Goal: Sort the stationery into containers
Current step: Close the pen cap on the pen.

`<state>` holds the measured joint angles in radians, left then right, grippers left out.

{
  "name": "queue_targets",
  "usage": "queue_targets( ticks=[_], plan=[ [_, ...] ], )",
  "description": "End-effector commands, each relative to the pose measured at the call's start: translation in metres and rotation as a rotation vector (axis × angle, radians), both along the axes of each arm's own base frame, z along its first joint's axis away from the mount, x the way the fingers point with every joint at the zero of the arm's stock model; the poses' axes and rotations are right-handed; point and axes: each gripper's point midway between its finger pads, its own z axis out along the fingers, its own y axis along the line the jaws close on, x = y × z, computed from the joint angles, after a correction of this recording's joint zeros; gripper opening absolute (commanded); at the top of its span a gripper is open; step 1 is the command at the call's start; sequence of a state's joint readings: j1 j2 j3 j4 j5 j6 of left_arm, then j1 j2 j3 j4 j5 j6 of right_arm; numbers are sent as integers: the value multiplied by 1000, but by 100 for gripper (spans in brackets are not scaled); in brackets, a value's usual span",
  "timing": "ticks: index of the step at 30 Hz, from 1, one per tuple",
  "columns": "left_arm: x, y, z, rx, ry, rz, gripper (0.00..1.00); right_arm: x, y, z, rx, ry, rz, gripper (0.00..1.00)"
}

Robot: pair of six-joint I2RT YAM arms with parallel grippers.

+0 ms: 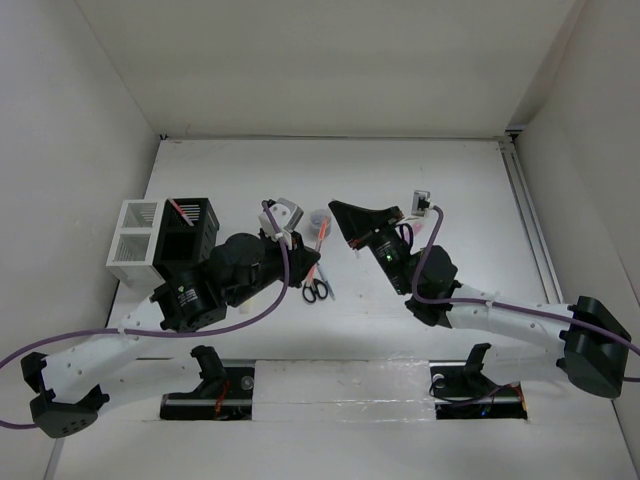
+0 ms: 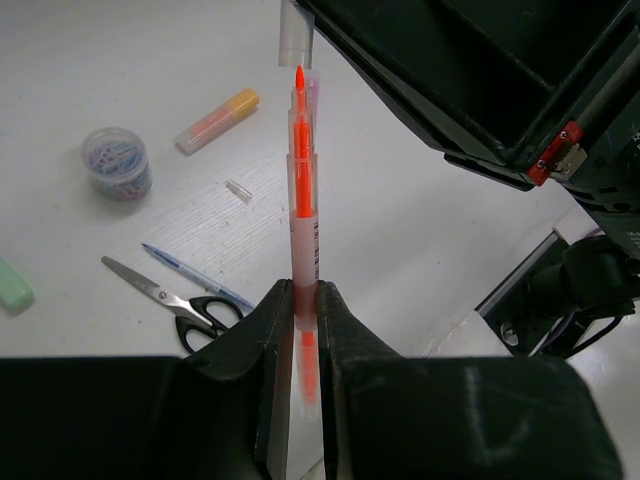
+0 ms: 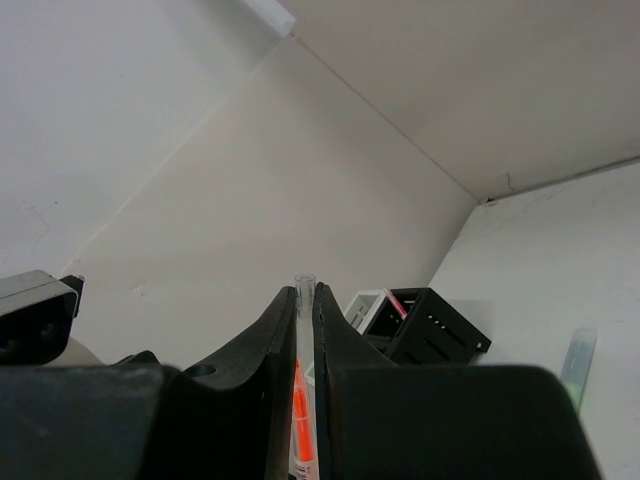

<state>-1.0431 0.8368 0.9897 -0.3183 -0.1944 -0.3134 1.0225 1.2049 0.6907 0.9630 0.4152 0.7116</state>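
My left gripper [image 2: 305, 300] is shut on a thin orange pen [image 2: 303, 190], which points away from the wrist with its bare tip up. My right gripper [image 3: 305, 295] is shut on the pen's clear cap [image 3: 305, 285]. In the left wrist view the clear cap [image 2: 296, 35] sits just beyond the pen tip. From above, both grippers meet at mid-table, left gripper [image 1: 308, 258] and right gripper [image 1: 335, 208], with the orange pen [image 1: 321, 236] between them. The black container [image 1: 188, 240], holding a red pen [image 1: 185, 210], and the white container [image 1: 140, 235] stand at the left.
On the table lie black-handled scissors [image 2: 175, 300], a blue pen [image 2: 195, 275], an orange-yellow highlighter [image 2: 217, 121], a green highlighter [image 2: 12, 285], a small jar of paper clips [image 2: 117, 162] and a small clear piece [image 2: 238, 190]. White walls enclose the table.
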Motion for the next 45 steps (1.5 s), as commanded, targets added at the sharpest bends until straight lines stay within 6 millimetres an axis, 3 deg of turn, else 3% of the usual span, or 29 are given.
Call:
queue_targets(
  ticks=[1,16,31,35,45],
  plan=[
    [-1,-3,20,-50,-17,-12,0,-7,-6,23,73,-44,3,0],
    [-6,-10,14,-41,-6,-61,0,-4,-18,40,85,-63,-52,0],
    [2,-1,19,-40,-26,1,0,-8,-14,31,58,-57,-20,0],
    [2,-1,19,-40,-26,1,0,-6,-7,19,36,-41,-8,0],
    [1,1,21,-48,-31,1,0,-6,-3,17,43,-41,4,0]
  ],
)
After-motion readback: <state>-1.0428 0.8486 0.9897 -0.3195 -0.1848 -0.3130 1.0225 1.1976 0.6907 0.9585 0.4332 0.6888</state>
